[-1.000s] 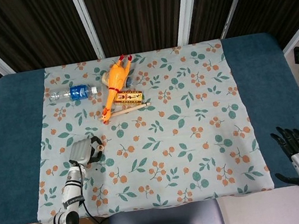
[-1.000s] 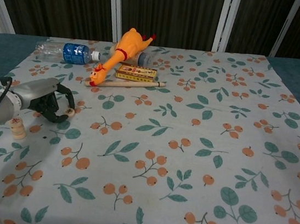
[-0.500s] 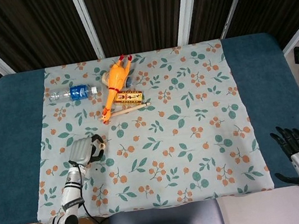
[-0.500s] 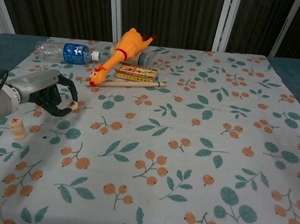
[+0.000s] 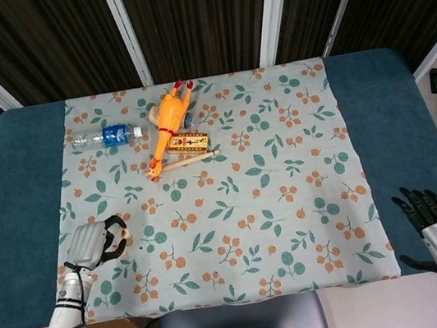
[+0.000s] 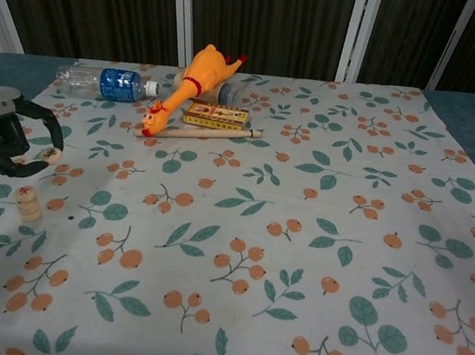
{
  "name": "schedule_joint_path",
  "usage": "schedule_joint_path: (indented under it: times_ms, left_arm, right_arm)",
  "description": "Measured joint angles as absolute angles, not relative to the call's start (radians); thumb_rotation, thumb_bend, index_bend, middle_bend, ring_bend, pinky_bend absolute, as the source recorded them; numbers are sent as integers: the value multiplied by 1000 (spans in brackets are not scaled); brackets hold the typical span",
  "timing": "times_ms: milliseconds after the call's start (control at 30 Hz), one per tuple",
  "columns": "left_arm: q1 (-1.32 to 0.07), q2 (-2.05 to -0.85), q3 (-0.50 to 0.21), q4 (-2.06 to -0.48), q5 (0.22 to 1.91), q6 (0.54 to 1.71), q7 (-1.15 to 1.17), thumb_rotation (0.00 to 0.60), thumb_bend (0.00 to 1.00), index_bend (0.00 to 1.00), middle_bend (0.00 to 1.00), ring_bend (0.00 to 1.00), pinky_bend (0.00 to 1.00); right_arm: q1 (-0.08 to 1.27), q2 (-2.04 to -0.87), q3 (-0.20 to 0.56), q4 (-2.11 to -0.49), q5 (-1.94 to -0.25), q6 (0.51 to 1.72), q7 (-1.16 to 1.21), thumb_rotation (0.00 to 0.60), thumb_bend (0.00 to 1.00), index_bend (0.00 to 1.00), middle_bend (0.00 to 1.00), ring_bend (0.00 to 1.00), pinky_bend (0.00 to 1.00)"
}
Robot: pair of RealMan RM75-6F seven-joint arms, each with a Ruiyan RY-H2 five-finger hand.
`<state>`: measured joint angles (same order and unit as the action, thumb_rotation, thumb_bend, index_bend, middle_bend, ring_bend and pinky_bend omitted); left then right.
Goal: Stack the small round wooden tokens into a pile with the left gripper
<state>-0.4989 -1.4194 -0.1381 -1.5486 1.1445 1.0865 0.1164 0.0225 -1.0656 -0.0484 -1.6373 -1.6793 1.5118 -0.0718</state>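
The left hand [image 6: 2, 136] pinches one token [image 6: 53, 155] in curled fingers [image 6: 42, 117], above the pile [image 6: 27, 202] (probably to add it); the right hand [image 5: 434, 223] rests open off the cloth.

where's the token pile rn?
In the chest view, the token pile stands on the cloth at the far left, just below the left hand, which pinches another token above it.
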Motion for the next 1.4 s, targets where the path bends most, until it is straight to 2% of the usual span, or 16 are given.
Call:
schedule_joint_path:
  times_ms: [667,1400]
  left_arm:
    - [-448,-1420,-103,-1482,1158,1076,49,600,392,500,1000,1000,1000]
    - [-430,-1446,-102,-1426,1188,1057,-11,600,392,490,1000,1000,1000]
  right_arm:
    - [18,-1064,-54,-1635,-1694,1525,-59,600,132,0,0,0,0]
    - [21,-1066,-53,-1637,-1687,1514,-68,600,132,0,0,0,0]
